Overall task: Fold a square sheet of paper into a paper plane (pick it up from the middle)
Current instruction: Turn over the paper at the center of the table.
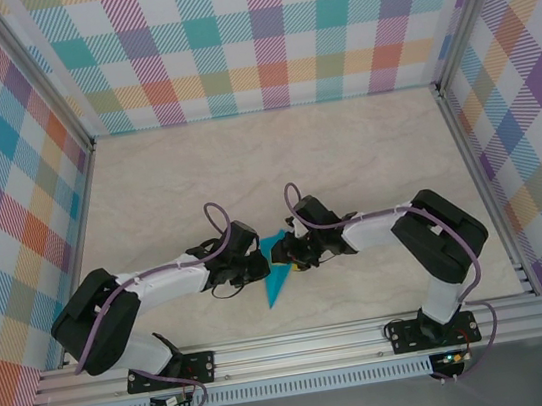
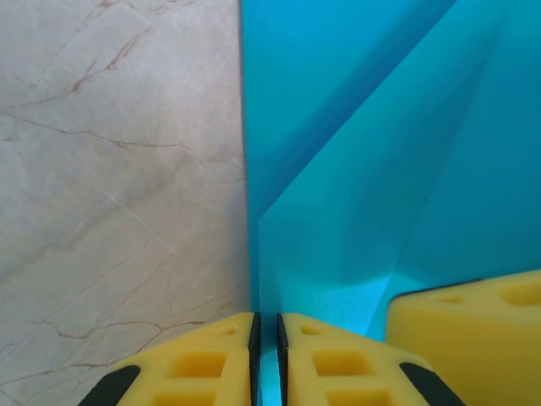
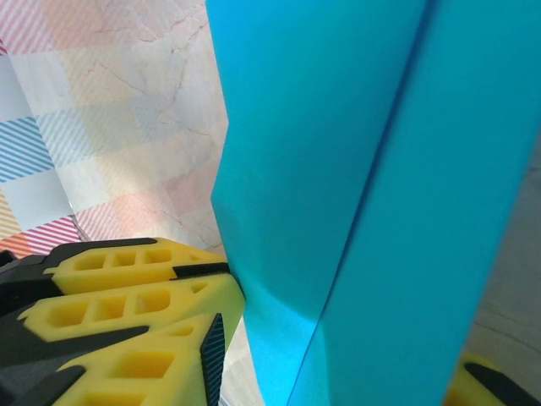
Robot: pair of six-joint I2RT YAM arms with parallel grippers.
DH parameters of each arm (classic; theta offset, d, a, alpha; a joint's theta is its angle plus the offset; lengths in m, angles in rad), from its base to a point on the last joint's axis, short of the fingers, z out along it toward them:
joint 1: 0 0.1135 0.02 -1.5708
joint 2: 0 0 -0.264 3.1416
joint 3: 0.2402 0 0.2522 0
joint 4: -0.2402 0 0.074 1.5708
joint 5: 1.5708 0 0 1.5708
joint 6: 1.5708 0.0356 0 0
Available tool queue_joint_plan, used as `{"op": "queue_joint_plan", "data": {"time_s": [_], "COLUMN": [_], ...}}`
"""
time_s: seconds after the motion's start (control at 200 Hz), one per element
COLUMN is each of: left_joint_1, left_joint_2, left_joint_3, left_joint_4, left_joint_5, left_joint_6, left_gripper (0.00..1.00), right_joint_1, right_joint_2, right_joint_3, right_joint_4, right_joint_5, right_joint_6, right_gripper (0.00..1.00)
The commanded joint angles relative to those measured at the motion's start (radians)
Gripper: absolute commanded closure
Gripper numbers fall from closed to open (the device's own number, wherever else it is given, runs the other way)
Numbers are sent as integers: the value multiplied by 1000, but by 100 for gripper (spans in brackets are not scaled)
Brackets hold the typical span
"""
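Marble tabletop, plaid walls, left claw pinching paper plane, right claw astride it, grip unclear.

The left arm, at eight o'clock, and right arm, at four, are black with white links and looping purple cables. Their fingers are yellow, pocketed, black-edged.

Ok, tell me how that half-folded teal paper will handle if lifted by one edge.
The paper looks thin, so it will probably droop or flex away from the left gripper pinching its edge. Its visible creases likely stiffen it somewhat along the folds. It seems very light, so even a slight nudge could shift or swing it.
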Motion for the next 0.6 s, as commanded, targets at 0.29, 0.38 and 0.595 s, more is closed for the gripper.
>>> {"op": "queue_joint_plan", "data": {"time_s": [0.29,0.38,0.595], "left_joint_1": [8,8,9], "left_joint_2": [-58,-125,-317], "left_joint_3": [-24,-42,-85], "left_joint_4": [2,-2,-70], "left_joint_5": [-2,-20,-100], "left_joint_6": [-13,-22,-30], "left_gripper": [84,82,75], "right_joint_1": [19,18,18], "right_joint_2": [-9,-68,-243], "right_joint_3": [69,100,199], "right_joint_4": [-106,-232,-683], "right_joint_5": [45,104,402], "right_joint_6": [-78,-134,-286], "right_gripper": [86,88,88]}}
